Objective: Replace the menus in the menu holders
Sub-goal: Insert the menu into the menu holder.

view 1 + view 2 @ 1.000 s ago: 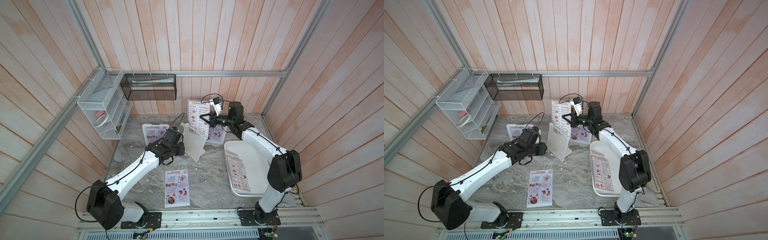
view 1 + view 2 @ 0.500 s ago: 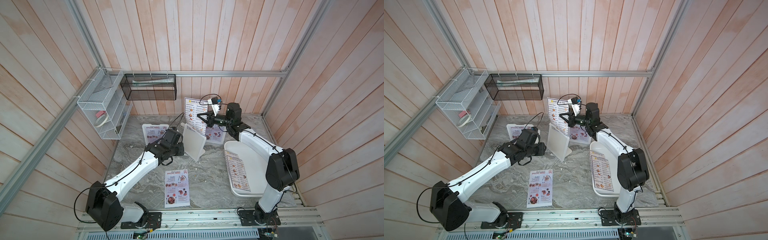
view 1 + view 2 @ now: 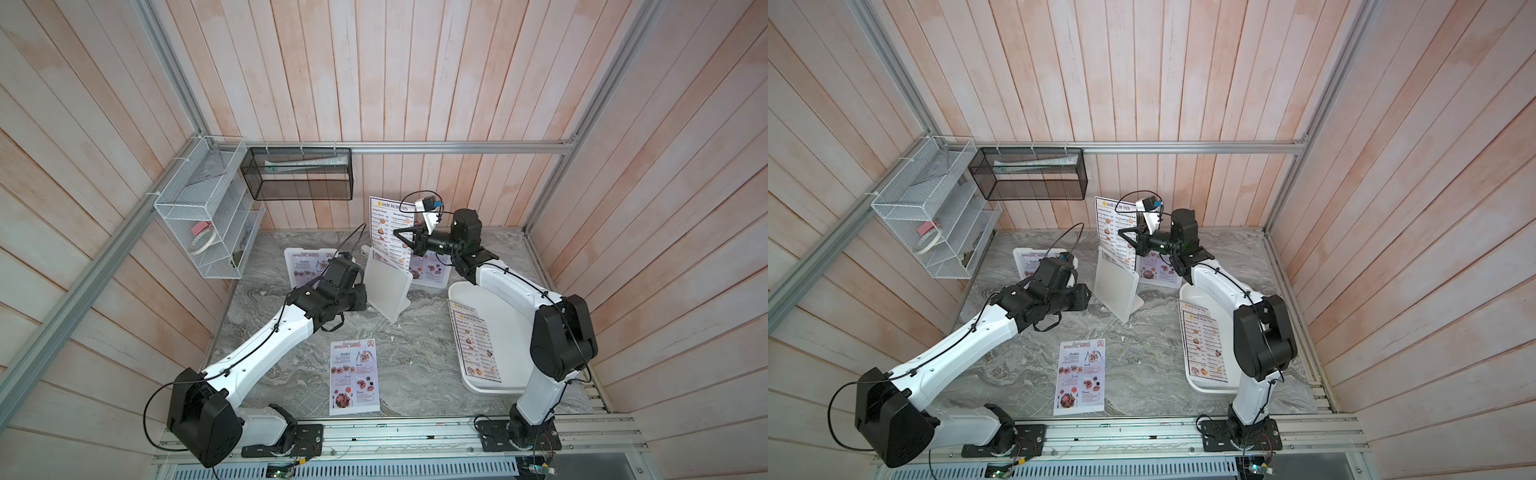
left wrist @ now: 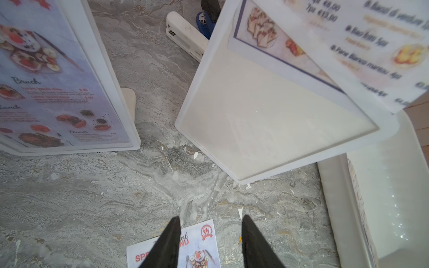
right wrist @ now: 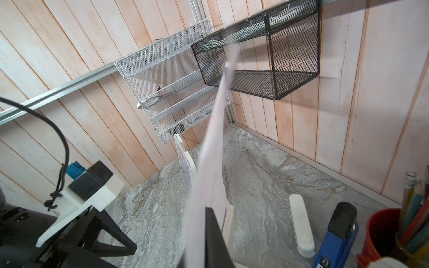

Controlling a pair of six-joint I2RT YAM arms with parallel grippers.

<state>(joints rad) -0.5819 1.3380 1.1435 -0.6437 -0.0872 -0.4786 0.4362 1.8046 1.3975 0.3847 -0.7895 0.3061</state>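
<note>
**Ana:** Grey marble desk (image 3: 415,353). How many holders stand on it?

**Ben:** Three, all white. The far-left holder (image 4: 109,81) has a red Special Menu page (image 4: 46,81) inside. So does the far-right holder (image 3: 430,286), with a second red page (image 3: 430,268). The middle holder (image 3: 384,289) stands between them, turned at an angle.

**Ana:** And the loose menus?

**Ben:** A third red page (image 3: 354,376) lies flat near the front edge, between the two arms. Two Dim Sum Inn sheets (image 3: 476,349) lie stacked in the white tray (image 3: 509,340) on the right. That makes three red pages.

**Ana:** Is there a third Dim Sum Inn?

**Ben:** Yes, the raised sheet (image 3: 386,224). The right gripper (image 3: 397,231) is pressed together on it, pinching its right edge. It stands upright with its lower end inside the top of the middle holder.

**Ana:** And the left gripper?

**Ben:** The left gripper (image 4: 211,217) is spread and empty. It is above the bare desk, near the middle holder.
</note>
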